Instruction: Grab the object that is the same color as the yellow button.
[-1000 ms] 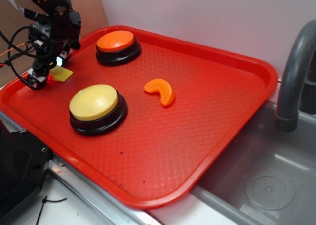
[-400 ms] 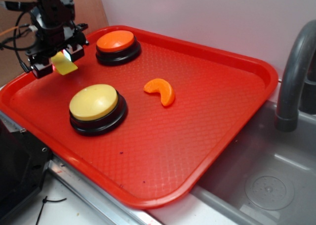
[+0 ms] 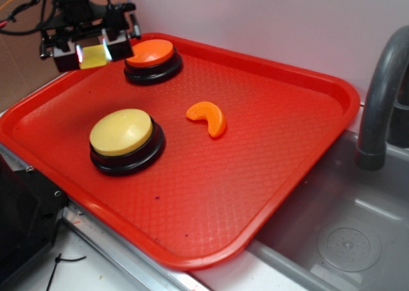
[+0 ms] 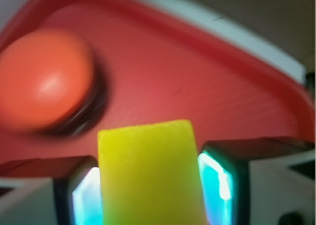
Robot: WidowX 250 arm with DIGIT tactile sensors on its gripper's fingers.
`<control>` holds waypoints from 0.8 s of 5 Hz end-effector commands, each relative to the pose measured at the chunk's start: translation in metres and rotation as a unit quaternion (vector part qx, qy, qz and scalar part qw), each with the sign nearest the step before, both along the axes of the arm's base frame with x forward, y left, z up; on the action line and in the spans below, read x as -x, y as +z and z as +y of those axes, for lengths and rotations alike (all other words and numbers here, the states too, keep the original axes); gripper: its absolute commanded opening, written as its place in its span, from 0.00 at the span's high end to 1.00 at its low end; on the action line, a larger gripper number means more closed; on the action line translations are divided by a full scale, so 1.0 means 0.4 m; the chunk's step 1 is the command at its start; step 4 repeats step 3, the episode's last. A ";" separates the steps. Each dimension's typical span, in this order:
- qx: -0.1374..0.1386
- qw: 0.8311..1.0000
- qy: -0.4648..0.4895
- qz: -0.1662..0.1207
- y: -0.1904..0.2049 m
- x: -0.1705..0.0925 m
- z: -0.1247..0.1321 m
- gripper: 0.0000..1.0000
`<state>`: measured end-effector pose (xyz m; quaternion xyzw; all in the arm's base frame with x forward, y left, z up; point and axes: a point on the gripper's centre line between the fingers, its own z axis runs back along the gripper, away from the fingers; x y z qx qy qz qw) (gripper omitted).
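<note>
Now the pincer [image 3: 93, 50] is pinching the yellow wedge [image 3: 94, 56] between its two fingers, and it hangs in the air above the far left corner of the red tray [image 3: 300, 144], just left of the orange button [image 3: 149, 53]. A second ago the wedge lay flat on the tray floor with the pincer down around it; a little later it was off the floor and tilted; at this moment it is higher again and closer to the orange button. The wrist view confirms the hold: the wedge [image 4: 148, 173] fills the gap between the lit finger pads [image 4: 215, 183], touching both, with the tray floor and the orange button [image 4: 44, 79] blurred beneath and beyond it.

By my reading, that settles the main point of the task. The wedge matches the yellow button [image 3: 121, 132] in colour, and it is the piece picked. The yellow button itself sits nearer the front left of the tray, well apart from the pincer. The orange crescent slice [image 3: 208, 117], right of the yellow button, has not moved, nor has either button.

What is left seems small: keeping the squeeze firm, since the wedge is slim and could slip from the pads.
</note>
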<state>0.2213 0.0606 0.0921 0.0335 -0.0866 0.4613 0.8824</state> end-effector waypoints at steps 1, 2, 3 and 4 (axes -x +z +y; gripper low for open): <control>0.026 0.968 -0.246 -0.047 0.173 0.004 -0.091 1.00; 0.012 0.940 -0.337 -0.048 0.191 -0.010 -0.098 1.00; 0.019 0.945 -0.321 -0.050 0.175 -0.020 -0.094 1.00; 0.019 0.945 -0.321 -0.050 0.175 -0.020 -0.094 1.00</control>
